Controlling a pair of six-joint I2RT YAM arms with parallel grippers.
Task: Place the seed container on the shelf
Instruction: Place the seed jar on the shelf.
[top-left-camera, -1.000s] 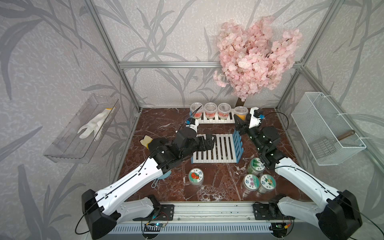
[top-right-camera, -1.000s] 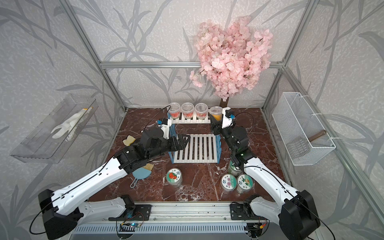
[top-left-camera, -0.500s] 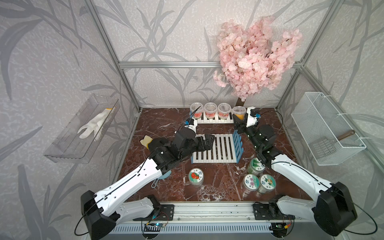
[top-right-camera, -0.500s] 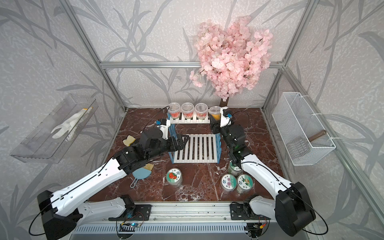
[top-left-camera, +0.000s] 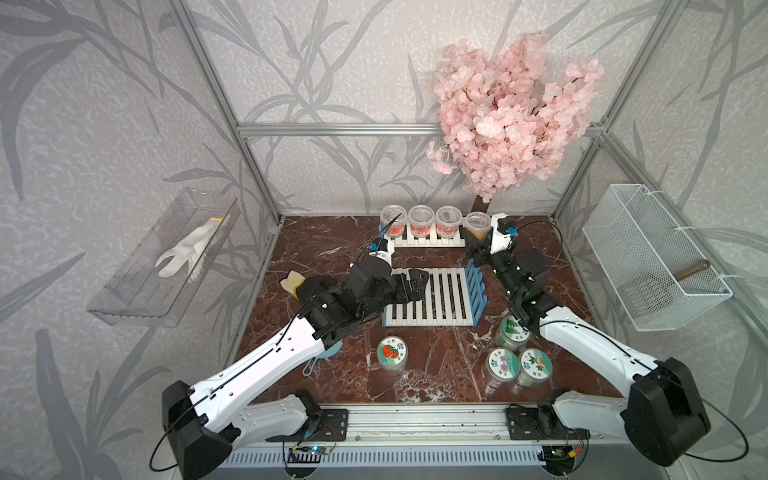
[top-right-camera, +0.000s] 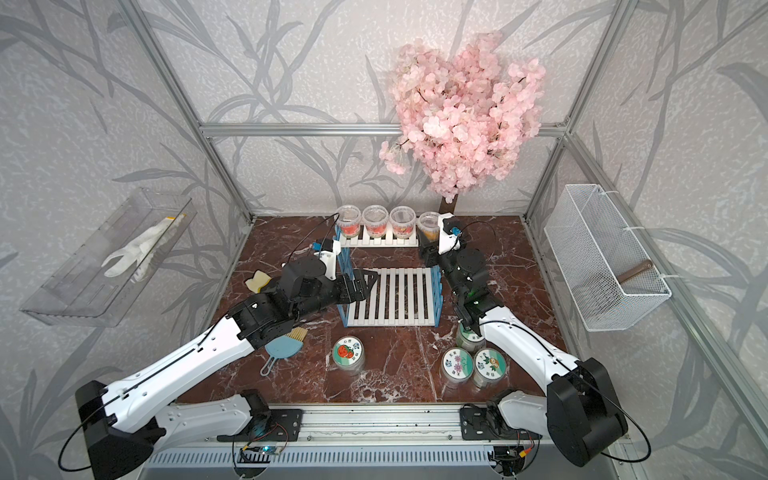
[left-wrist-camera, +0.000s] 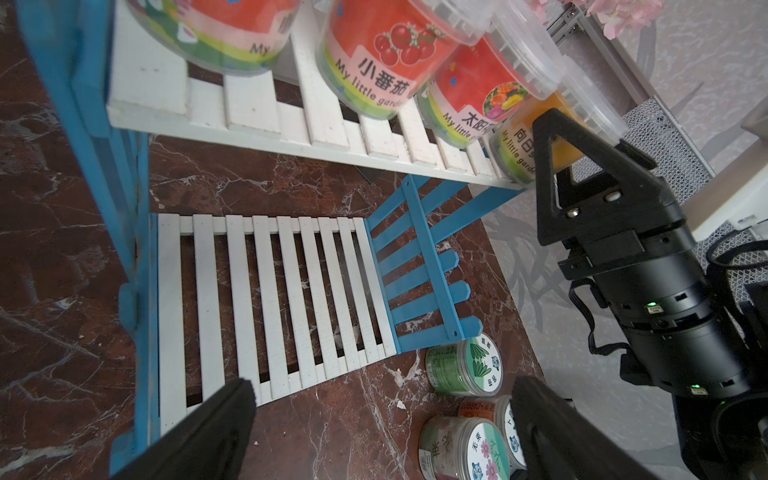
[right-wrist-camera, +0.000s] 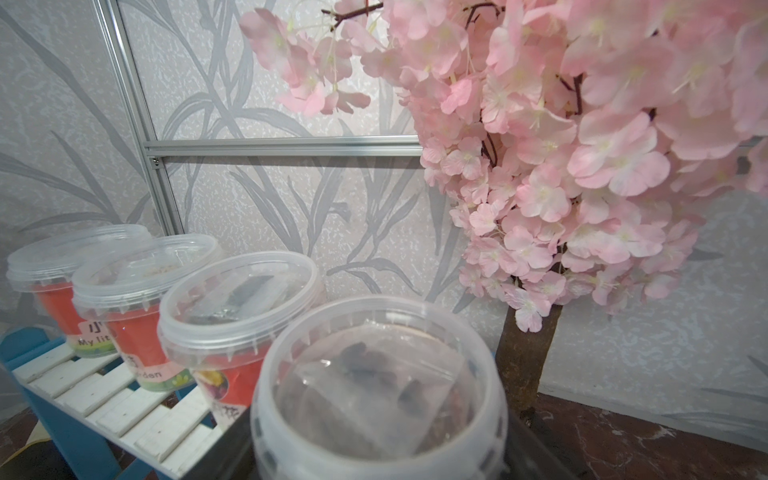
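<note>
From where I stand, the small two-tier shelf with blue ladder sides and white slatted boards (top-left-camera: 476, 291) sits on the brown marble table (top-left-camera: 436, 374). The seed container, a clear plastic tub with an orange label and clear lid (left-wrist-camera: 517, 139), is at the very end of the upper board, between the right fingers (left-wrist-camera: 542, 187), with one black finger across its near face. Whether they press on the tub or stand just off it, I cannot tell. Beside those fingers, along the same board, three clear tubs with red labels (top-left-camera: 422, 220) stand in a row. The left fingers (left-wrist-camera: 216, 428) are spread wide and hold nothing. Just beyond their tips lies the bare lower board, and near one tip three squat clear jars with white picture lids (top-left-camera: 503, 363) stand on the table.
</note>
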